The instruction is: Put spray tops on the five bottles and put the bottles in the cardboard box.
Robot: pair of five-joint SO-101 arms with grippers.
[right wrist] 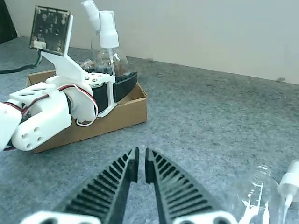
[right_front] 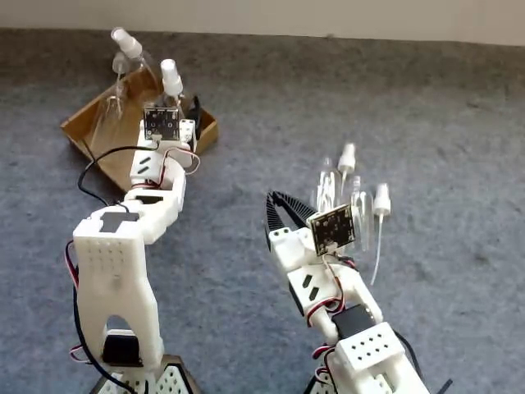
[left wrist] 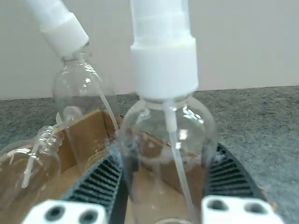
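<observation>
at the left, gripping a capped bottle (left wrist: 163,135) by its belly in the left pincer (left wrist: 167,158), upright over the cardboard box (right_front: 207,131). sharing that box with a tilted bottle (left wrist: 79,93) leaning at the far corner and a lying bottle (left wrist: 28,168) on the floor of it. likely trouble on release: could knock the leaning one out over the rim, or land on the lying one and topple, if let go too high or off-centre. farther right, closed to a sliver on nothing with the right pincer (right wrist: 141,161), low over the grey desk (right_front: 426,98). just beyond, remaining bottles (right_front: 328,193) lying close together beside what looks like a loose spray top (right_front: 381,199). could roll away if pinched off-centre, and the thin tube might bend or miss the neck. nothing legible on bottles or box; marks on the arms' small boards too fine to read.
</observation>
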